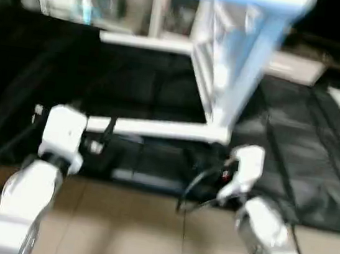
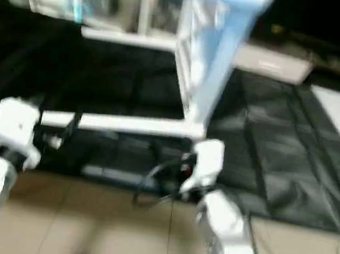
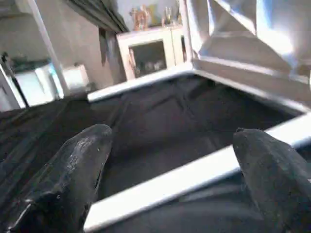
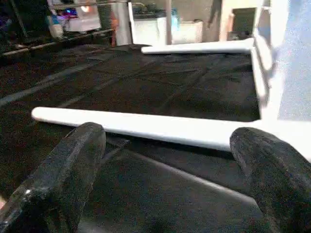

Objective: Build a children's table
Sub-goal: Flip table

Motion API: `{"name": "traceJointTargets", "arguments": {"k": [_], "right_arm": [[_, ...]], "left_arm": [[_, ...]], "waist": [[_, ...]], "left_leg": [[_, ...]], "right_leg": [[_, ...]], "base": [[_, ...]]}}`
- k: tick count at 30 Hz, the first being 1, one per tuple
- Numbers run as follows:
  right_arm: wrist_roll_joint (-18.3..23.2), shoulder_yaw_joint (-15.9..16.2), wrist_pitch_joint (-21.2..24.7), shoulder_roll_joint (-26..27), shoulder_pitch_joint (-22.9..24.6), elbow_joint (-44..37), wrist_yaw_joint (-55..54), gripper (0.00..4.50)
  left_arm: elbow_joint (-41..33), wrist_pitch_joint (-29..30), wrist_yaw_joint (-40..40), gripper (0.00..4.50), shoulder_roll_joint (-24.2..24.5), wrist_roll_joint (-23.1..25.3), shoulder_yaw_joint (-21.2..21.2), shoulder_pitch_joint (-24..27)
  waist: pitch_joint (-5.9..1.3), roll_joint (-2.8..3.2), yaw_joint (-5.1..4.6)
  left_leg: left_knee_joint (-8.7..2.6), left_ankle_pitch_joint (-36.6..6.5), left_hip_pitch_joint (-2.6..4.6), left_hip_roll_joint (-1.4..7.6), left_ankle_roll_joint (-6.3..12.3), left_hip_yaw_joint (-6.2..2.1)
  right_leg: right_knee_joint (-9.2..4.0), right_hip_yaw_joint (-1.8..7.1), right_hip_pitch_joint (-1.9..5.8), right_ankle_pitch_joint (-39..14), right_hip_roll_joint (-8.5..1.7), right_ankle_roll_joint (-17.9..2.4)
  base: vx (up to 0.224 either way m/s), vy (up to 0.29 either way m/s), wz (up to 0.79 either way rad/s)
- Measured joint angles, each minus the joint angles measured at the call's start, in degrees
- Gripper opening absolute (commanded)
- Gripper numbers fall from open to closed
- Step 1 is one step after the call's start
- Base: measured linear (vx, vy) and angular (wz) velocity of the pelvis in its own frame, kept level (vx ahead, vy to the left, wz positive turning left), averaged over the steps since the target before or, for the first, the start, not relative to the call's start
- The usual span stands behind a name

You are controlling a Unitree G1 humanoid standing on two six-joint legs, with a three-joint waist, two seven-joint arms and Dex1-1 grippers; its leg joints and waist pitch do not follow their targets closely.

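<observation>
— Two legs are seen fitted; where is the children's table (image 1: 226, 78) placed?

— On its side on the black-draped work table (image 1: 315, 165), tabletop upright. The near leg (image 1: 157, 128) is laid crosswise, nine to three o'clock, just ahead at twelve.

— And the grippers?

— Left gripper (image 3: 175, 165) and right gripper (image 4: 165, 160) are spread wide, nothing held. The leg's free end is judged nearer the left one.

Bench (image 1: 314, 177) draped in wrinkled black cloth (image 4: 146, 82), hanging over its near edge. Beige tiled floor (image 1: 137, 229) below. White cabinet (image 3: 153, 51) with a dark opening stands beyond the bench's far side.
</observation>
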Motion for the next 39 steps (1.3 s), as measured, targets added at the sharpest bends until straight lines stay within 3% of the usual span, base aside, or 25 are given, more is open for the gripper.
{"name": "traceJointTargets", "arguments": {"k": [2, 3, 4, 5, 6, 7, 9, 10, 11, 12, 13, 14, 15, 17, 19, 20, 24, 26, 27, 29, 30, 32, 33, 36, 39], "right_arm": [[-0.06, -0.1, -0.09, 0.06, -0.01, -0.02, -0.31, 4.47], [-0.32, -0.48, -0.06, -0.35, 0.08, 0.02, -0.71, 4.47], [-0.53, -0.6, -0.05, -0.77, 0.07, -0.01, -0.92, 4.47], [-0.6, -0.88, -0.06, -0.85, 0.06, -0.17, -1.19, 4.47], [-0.59, -1.38, 0.0, -0.47, 0.09, -0.2, -1.82, 4.47], [-0.54, -1.5, 0.13, 0.13, 0.06, -0.13, -2.07, 4.47], [-0.39, -0.23, 0.74, 1.31, -0.44, -0.62, -1.85, 4.47], [-0.38, -0.2, 0.8, 1.24, -0.63, -0.8, -1.83, 4.47], [-0.37, -0.2, 0.83, 0.95, -0.66, -0.99, -1.81, 4.47], [-0.33, -0.28, 0.84, 0.56, -0.63, -1.15, -1.76, 4.47], [-0.31, -0.43, 0.85, 0.09, -0.37, -1.15, -1.75, 4.47], [-0.31, -0.75, 0.91, -0.31, 0.02, -1.15, -1.76, 4.47], [-0.29, -1.24, 1.05, -0.66, 0.07, -1.15, -1.77, 4.47], [-0.31, -2.07, 1.37, -0.72, 0.25, -1.14, -1.9, 4.47], [-0.48, -2.33, 1.51, -0.79, 0.21, -1.14, -2.06, 4.47], [-0.48, -2.28, 1.81, -0.65, 0.17, -1.14, -2.14, 4.47], [-0.26, -2.36, 2.11, -0.45, -0.89, -1.12, -2.52, 4.47], [-0.01, -2.63, 2.09, -0.3, -1.7, -1.12, -2.63, 4.47], [0.11, -3.11, 2.01, -0.36, -1.94, -1.13, -2.62, 4.47], [0.21, -3.85, 1.92, -0.6, -2.11, -1.19, -2.56, 4.47], [0.21, -4.25, 1.92, -0.69, -2.25, -1.19, -2.48, 4.47], [0.23, -4.44, 1.93, -0.68, -2.91, -1.15, -2.46, 4.47], [0.38, -4.27, 1.92, -0.23, -3.0, -1.04, -2.21, 4.47], [0.84, -4.28, 1.91, -0.2, -3.83, -0.69, -1.71, 4.47], [1.0, -4.25, 1.84, 0.03, -4.23, -0.48, -1.36, 4.47]], "left_arm": [[0.01, 0.18, 0.12, 4.5, -0.8, 0.15, -0.22, -0.5], [0.5, 0.2, 0.31, 4.5, -1.67, 0.69, -1.02, -1.72], [0.55, 0.12, 0.37, 4.5, -1.81, 1.12, -1.4, -2.13], [0.61, -0.02, 0.5, 4.5, -1.99, 1.25, -1.61, -2.4], [1.28, -0.15, 0.8, 4.5, -2.41, 1.22, -1.66, -3.41], [1.82, -0.2, 1.28, 4.5, -2.79, 1.14, -1.43, -3.83], [3.16, 0.18, 2.59, 4.5, -3.9, 0.95, 0.03, -3.91], [3.5, 0.22, 2.84, 4.5, -4.15, 0.94, 0.3, -3.89], [3.56, 0.37, 2.89, 4.5, -4.34, 0.93, 0.42, -3.95], [3.6, 1.0, 2.93, 4.5, -4.46, 0.91, 0.63, -4.17], [3.83, 1.22, 2.93, 4.5, -4.94, 0.77, 0.71, -4.22], [3.94, 1.29, 2.83, 4.5, -5.34, 0.4, 0.49, -4.17], [3.94, 1.23, 2.77, 4.5, -5.82, 0.02, 0.26, -4.18], [3.94, 1.04, 2.59, 4.5, -5.61, -0.06, 0.26, -4.33], [3.94, 0.89, 2.34, 4.5, -5.45, -0.01, 0.26, -4.37], [3.94, 0.89, 2.27, 4.5, -5.46, 0.0, 0.2, -4.37], [3.9, 0.49, 2.16, 4.5, -5.69, -0.01, -0.06, -4.39], [3.9, 0.2, 2.19, 4.5, -5.82, 0.19, -0.5, -4.86], [3.9, 0.09, 2.19, 4.5, -5.85, 0.44, -0.9, -5.39], [3.89, -0.03, 2.03, 4.5, -5.99, 0.48, -1.81, -6.21], [3.79, -0.22, 1.68, 4.5, -5.97, 0.33, -1.83, -6.67], [3.64, -0.31, 0.65, 4.5, -5.59, -0.21, -1.56, -7.31], [3.39, -1.88, -2.96, 4.5, -2.5, -0.65, -2.39, -7.46], [0.55, -4.88, -11.65, 4.5, 7.86, 1.78, -5.68, -10.63], [-0.07, -5.84, -15.53, 4.5, 13.9, 6.43, -6.81, -15.12]], "waist": [[-0.06, 0.3, 1.01], [-0.06, 0.86, 1.37], [-0.12, 1.23, 1.39], [-0.29, 2.45, 0.73], [-0.1, 3.56, -0.46], [-0.02, 3.32, -1.37], [-0.37, 2.68, -2.41], [-0.56, 2.37, -2.56], [-0.81, 1.82, -2.63], [-0.9, 0.8, -2.82], [-0.73, 0.1, -2.83], [-0.83, -0.63, -2.3], [-0.58, -0.84, -1.58], [-0.5, -0.59, -1.28], [-0.49, -0.75, -1.49], [-0.34, -0.77, -1.91], [0.45, -0.1, -3.19], [0.48, -0.45, -4.01], [0.11, -1.12, -4.27], [-0.56, -2.0, -4.25], [-1.0, -2.59, -4.24], [-1.2, -2.83, -4.4], [-1.22, -3.23, -4.49], [-1.16, -3.78, -4.45], [-0.96, -3.76, -4.65]], "left_leg": [[0.52, -0.05, -0.19, -0.1, 0.89, 0.46], [2.97, -0.35, -1.6, 0.33, 1.39, -0.88], [3.01, -0.31, -2.02, 1.32, 1.34, -1.34], [0.4, -0.03, -1.95, 2.61, 1.24, -2.04], [0.06, 2.99, -2.08, 3.71, -1.86, -2.63], [0.05, 2.98, -2.38, 2.64, -1.68, -3.67], [0.09, 3.18, -2.83, 2.2, -1.65, -3.96], [0.09, 3.34, -2.95, 2.2, -1.69, -3.87], [0.09, 3.52, -3.13, 2.19, -1.73, -3.32], [0.09, 3.77, -3.25, 2.05, -1.86, -2.01], [-0.25, 3.72, -2.86, 2.08, -1.96, -1.11], [-1.1, 3.59, -2.49, 1.85, -2.07, -0.6], [-2.04, 3.52, -2.11, 1.79, -2.03, 0.12], [-3.13, 3.99, -2.02, 2.07, -2.76, 0.54], [-3.58, 4.0, -1.42, 2.48, -2.82, 0.82], [-3.8, 3.98, -0.93, 2.66, -2.81, 0.9], [-4.98, 3.59, 2.51, 3.26, -2.5, 0.87], [-4.98, 3.59, 3.14, 3.2, -2.49, 0.85], [-4.96, 3.59, 3.05, 3.0, -2.48, 0.86], [-4.54, 3.54, 1.95, 2.85, -2.27, 1.08], [-4.15, 3.73, 1.03, 2.83, -2.12, 1.12], [-2.81, 3.46, -0.73, 2.67, -1.95, 0.81], [-2.34, 3.43, -1.19, 2.33, -1.91, 0.5], [-2.38, 3.51, -1.94, 2.38, -2.08, 0.58], [-2.77, 3.64, -1.36, 2.81, -3.04, 0.84]], "right_leg": [[0.49, 0.59, -0.54, 0.0, -0.82, 0.12], [0.58, -1.06, -0.39, -0.01, -2.38, 0.73], [0.48, -2.86, -0.07, 0.08, -3.79, 1.27], [-0.04, -4.79, 0.71, 0.34, -4.03, 1.73], [-0.26, -5.79, 1.77, 0.48, -3.92, 2.23], [1.3, -2.78, 0.66, 0.12, -2.88, 1.04], [6.62, 2.59, -1.75, -0.88, -0.51, -0.47], [6.8, 3.67, -2.3, -0.91, 0.08, -0.37], [6.02, 4.44, -2.63, -0.79, 0.04, 0.0], [3.85, 5.6, -2.63, -0.7, -0.79, 1.96], [4.24, 6.08, -2.97, -0.79, -1.11, 3.47], [4.22, 6.24, -3.25, -0.78, -1.55, 3.43], [4.17, 6.29, -3.43, -0.74, -2.04, 3.47], [3.68, 6.1, -3.55, -0.51, -1.99, 3.47], [2.88, 5.88, -3.18, -0.28, -1.81, 3.43], [2.23, 5.72, -2.53, -0.28, -1.73, 3.44], [-1.81, 4.01, 1.78, -0.28, -1.77, 3.45], [-2.34, 4.14, 2.51, -0.25, -1.82, 3.48], [-2.66, 4.36, 2.59, 0.21, -1.92, 3.9], [-2.99, 4.88, 2.23, 1.74, -2.01, 4.3], [-2.8, 5.08, 1.28, 2.09, -1.96, 4.84], [-1.02, 6.2, -0.96, 2.02, -1.71, 5.03], [-0.09, 6.78, -2.08, 1.99, -1.61, 5.09], [-0.24, 7.8, -2.63, 1.56, -1.2, 5.53], [-0.22, 7.73, -2.38, 1.8, -1.43, 5.35]], "base": [[-0.056, 0.061, -0.04], [-0.055, 0.082, 0.0], [-0.043, 0.112, 0.19], [-0.003, 0.141, 0.54], [-0.003, 0.141, 0.54], [0.019, 0.13, 0.72], [0.017, 0.074, 0.59], [-0.001, 0.023, 0.31], [0.0, 0.0, 0.0], [0.0, 0.0, 0.0], [-0.04, -0.099, 0.12], [-0.046, -0.101, -0.02], [-0.039, -0.125, -0.15], [-0.014, -0.029, -0.1], [0.0, 0.0, 0.0], [0.0, 0.0, 0.0], [0.047, 0.049, -0.07], [0.088, 0.072, -0.18], [0.092, 0.066, -0.17], [0.113, 0.04, -0.08], [0.116, 0.033, -0.06], [0.119, 0.029, -0.05], [0.117, 0.026, -0.06], [0.025, 0.002, -0.03], [-0.05, -0.014, 0.0]]}}
